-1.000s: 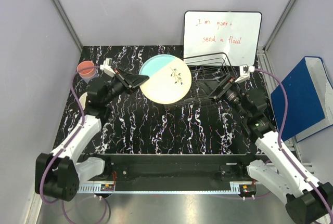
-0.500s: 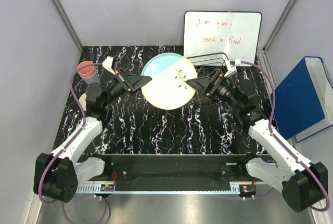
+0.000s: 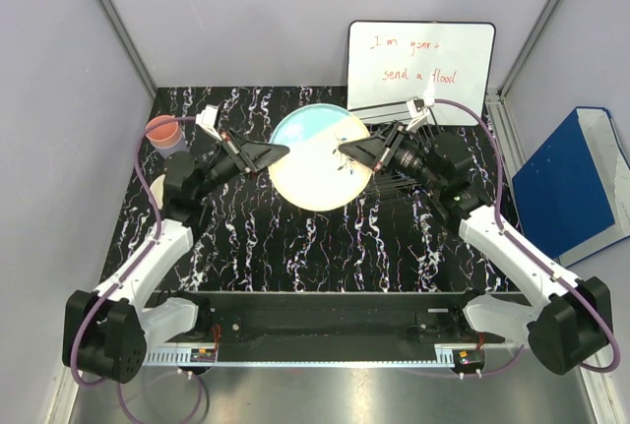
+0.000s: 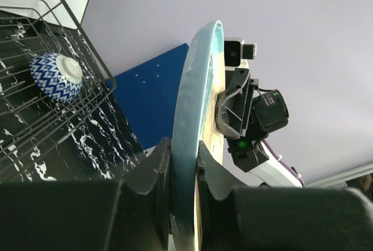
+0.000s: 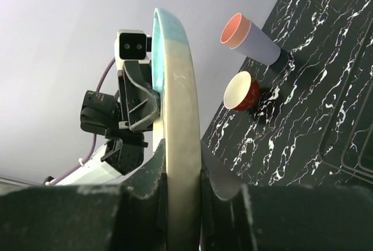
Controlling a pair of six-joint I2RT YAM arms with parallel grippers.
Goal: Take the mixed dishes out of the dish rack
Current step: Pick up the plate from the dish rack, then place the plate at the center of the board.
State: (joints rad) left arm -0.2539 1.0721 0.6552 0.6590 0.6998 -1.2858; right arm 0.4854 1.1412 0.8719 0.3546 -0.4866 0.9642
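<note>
Mid-table, just left of dish rack (image 4: 41, 123): large plate (image 3: 317, 156), held up off surface. Grip: left gripper (image 3: 280, 152) clamped on L rim, right gripper (image 3: 346, 152) clamped on R rim. Risk: if you move arms out of sync, plate twists, slips, drops; chip/break likely

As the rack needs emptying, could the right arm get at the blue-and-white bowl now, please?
Probably not: the right end effector is shut on the large plate, so the bowl must wait until it lets go.
</note>
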